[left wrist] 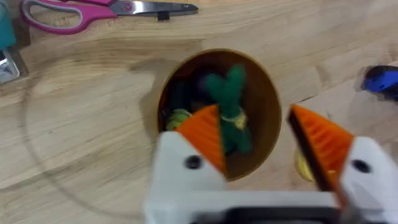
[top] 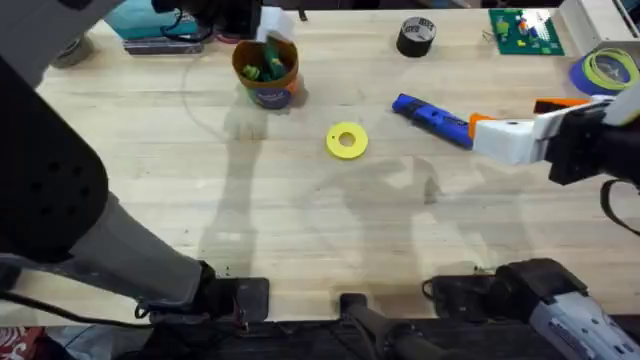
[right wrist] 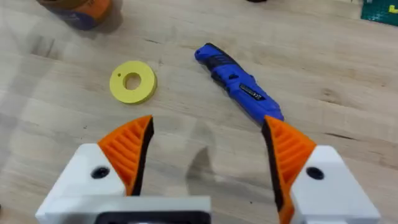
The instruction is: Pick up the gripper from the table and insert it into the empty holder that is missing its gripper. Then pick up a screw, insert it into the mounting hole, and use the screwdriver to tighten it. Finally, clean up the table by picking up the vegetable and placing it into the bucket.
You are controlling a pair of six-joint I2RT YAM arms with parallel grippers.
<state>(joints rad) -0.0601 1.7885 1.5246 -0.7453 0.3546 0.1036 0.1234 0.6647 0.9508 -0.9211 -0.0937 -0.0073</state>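
On the bench (top: 300, 220) from overhead: bucket (top: 266, 70) holding the vegetable (top: 271, 67); screwdriver (top: 432, 117) lying just beside the right pincer (top: 500, 125). Left wrist: left pincer (left wrist: 264, 140) spread open directly above the bucket, vegetable inside. Right wrist: right pincer spread open, empty, screwdriver lying ahead of its fingertips.

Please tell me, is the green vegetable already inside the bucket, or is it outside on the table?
Inside. The vegetable lies in the bucket, below the open left gripper; overhead, green shows in the cup.
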